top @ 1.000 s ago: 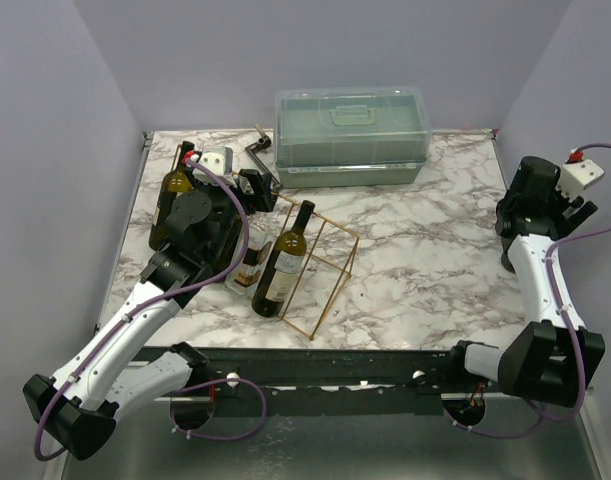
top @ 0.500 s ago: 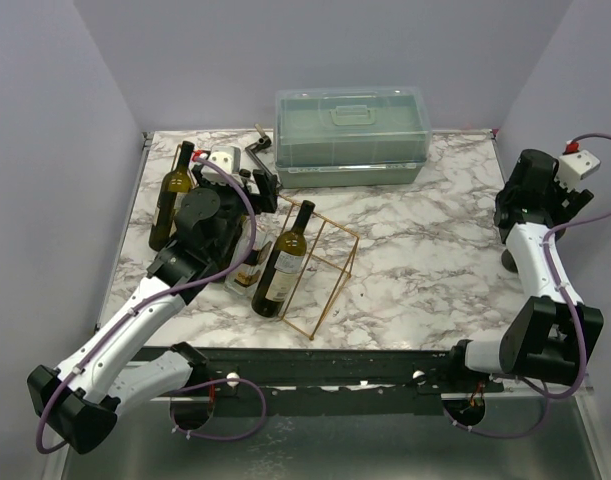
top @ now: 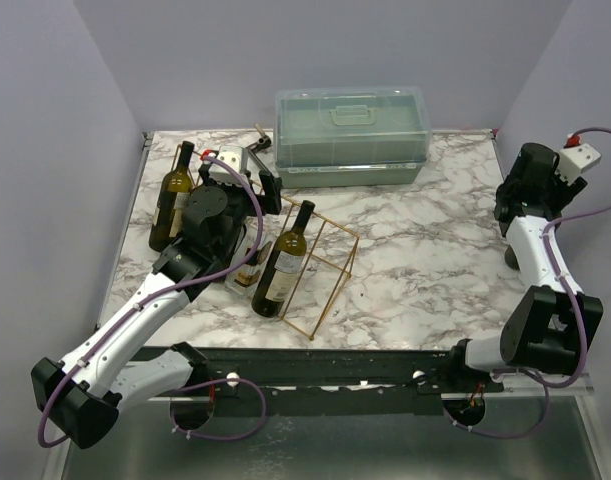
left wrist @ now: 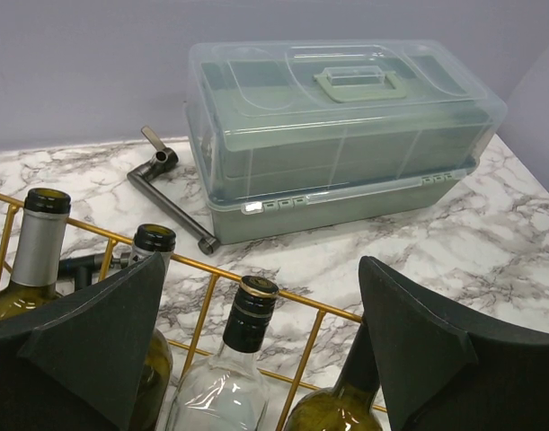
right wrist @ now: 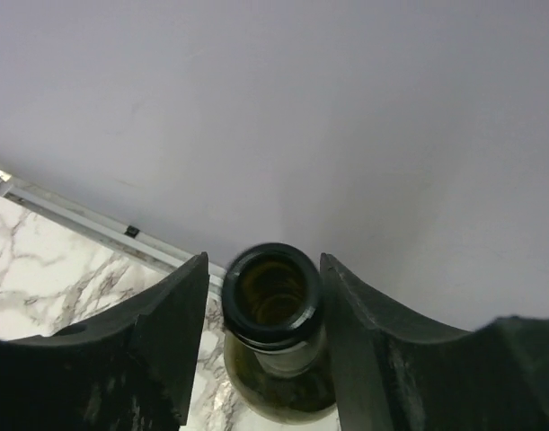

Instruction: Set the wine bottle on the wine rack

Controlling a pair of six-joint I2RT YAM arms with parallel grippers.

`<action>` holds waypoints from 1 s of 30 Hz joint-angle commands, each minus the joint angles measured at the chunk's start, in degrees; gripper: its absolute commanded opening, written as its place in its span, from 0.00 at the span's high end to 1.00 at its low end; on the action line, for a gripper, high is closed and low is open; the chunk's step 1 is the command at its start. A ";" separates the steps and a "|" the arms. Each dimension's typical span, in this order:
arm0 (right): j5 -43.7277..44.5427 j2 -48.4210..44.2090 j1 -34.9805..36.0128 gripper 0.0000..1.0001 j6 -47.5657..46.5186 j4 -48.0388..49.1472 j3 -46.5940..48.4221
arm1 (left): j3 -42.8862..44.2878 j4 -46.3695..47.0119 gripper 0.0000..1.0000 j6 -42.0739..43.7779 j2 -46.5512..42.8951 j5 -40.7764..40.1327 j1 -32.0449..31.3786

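Slippage worries me: my right gripper [right wrist: 265, 262] straddles the wine bottle [right wrist: 272, 296] neck at the right edge, clamped or not I cannot tell; left gripper [left wrist: 261, 267] gapes over the wine rack [top: 337, 228].

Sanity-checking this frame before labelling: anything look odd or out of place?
Two things. The bottle inside the right pincer has an open, uncorked mouth, like some of the ones visible in the wine rack. A dark metal crank lies loose beside the green box.
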 commanded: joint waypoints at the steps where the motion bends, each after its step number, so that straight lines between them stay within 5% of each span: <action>1: -2.11 -4.31 -0.31 0.48 1.16 3.00 -3.16 | -0.10 0.15 0.10 0.63 0.00 -0.39 -0.15; 8: -12.06 -15.43 -0.30 0.62 1.53 6.45 -9.51 | -0.09 0.12 0.10 0.62 -0.11 -0.31 -0.15; 12: -18.63 -20.54 -0.26 0.99 4.33 1.28 -7.72 | -0.10 0.12 0.10 0.61 -0.01 -0.40 -0.15; 16: -27.69 -26.29 -0.21 0.99 8.70 -3.63 -4.94 | -0.01 0.12 0.10 0.88 0.34 -0.46 -0.15; 24: -65.32 -30.16 -0.23 0.99 23.28 -6.86 0.40 | -0.01 0.04 0.10 1.23 1.27 -0.74 -0.14; 30: -70.91 -36.05 -0.26 0.99 34.70 -5.18 5.91 | 0.25 -0.05 0.10 1.41 1.92 -0.77 -0.15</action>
